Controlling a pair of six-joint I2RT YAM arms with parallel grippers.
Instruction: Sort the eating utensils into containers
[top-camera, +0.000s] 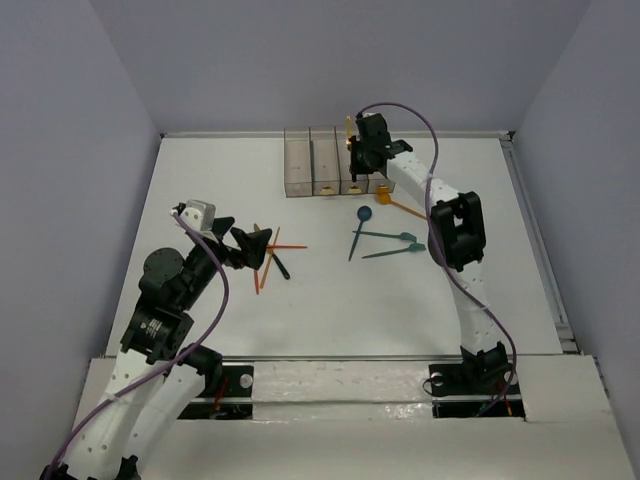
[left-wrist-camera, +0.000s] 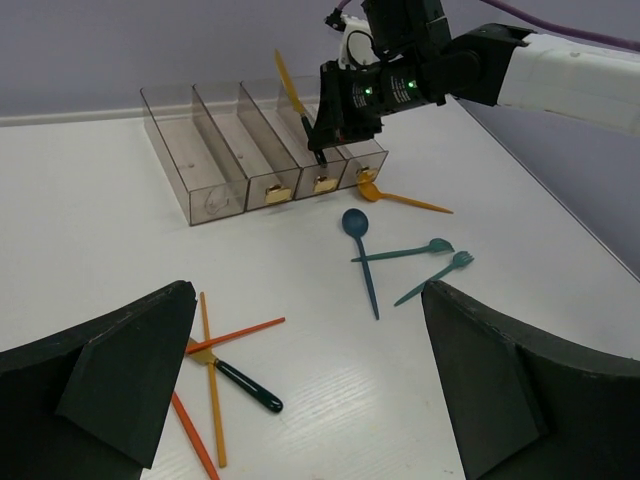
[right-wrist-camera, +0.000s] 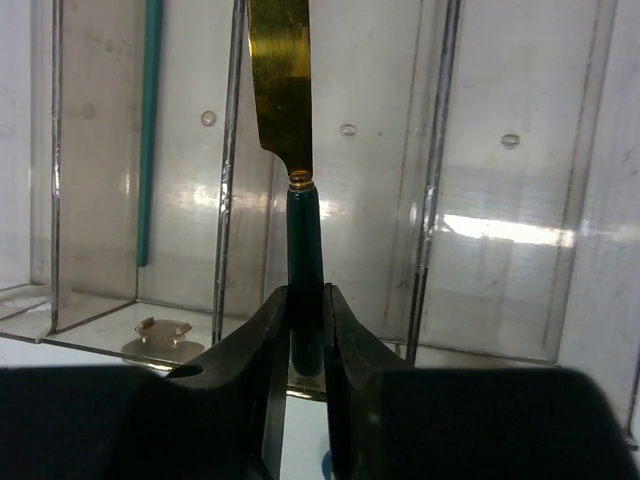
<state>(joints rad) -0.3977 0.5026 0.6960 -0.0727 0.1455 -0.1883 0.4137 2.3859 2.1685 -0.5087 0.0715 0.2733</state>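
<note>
A white table (top-camera: 200, 300) with two robot arms mounted at its near edge. At the far side stands a row of four joined clear grey containers (left-wrist-camera: 200, 170). The right arm reaches to the right end of that row. The right gripper (right-wrist-camera: 306, 310) is clamped on the dark green handle of a knife (right-wrist-camera: 281, 90), whose gold blade points up and leans back over the bins. Which bin lies under it cannot be told. One bin already holds a teal utensil (right-wrist-camera: 148, 130).

The left gripper (left-wrist-camera: 308, 300) hangs with its jaws spread wide and empty above a crossed heap of orange sticks (left-wrist-camera: 211, 380) and a dark-handled piece (left-wrist-camera: 247, 387). Loose mid-table lie a blue spoon (left-wrist-camera: 357, 225), an orange spoon (left-wrist-camera: 400, 199), a teal spoon (left-wrist-camera: 405, 251) and a teal fork (left-wrist-camera: 437, 276).

Risk: the knife is pinched low on its handle and tilted, so on release it may catch a divider, bridge two bins or tip out; pressing down could shove the light bin row
</note>
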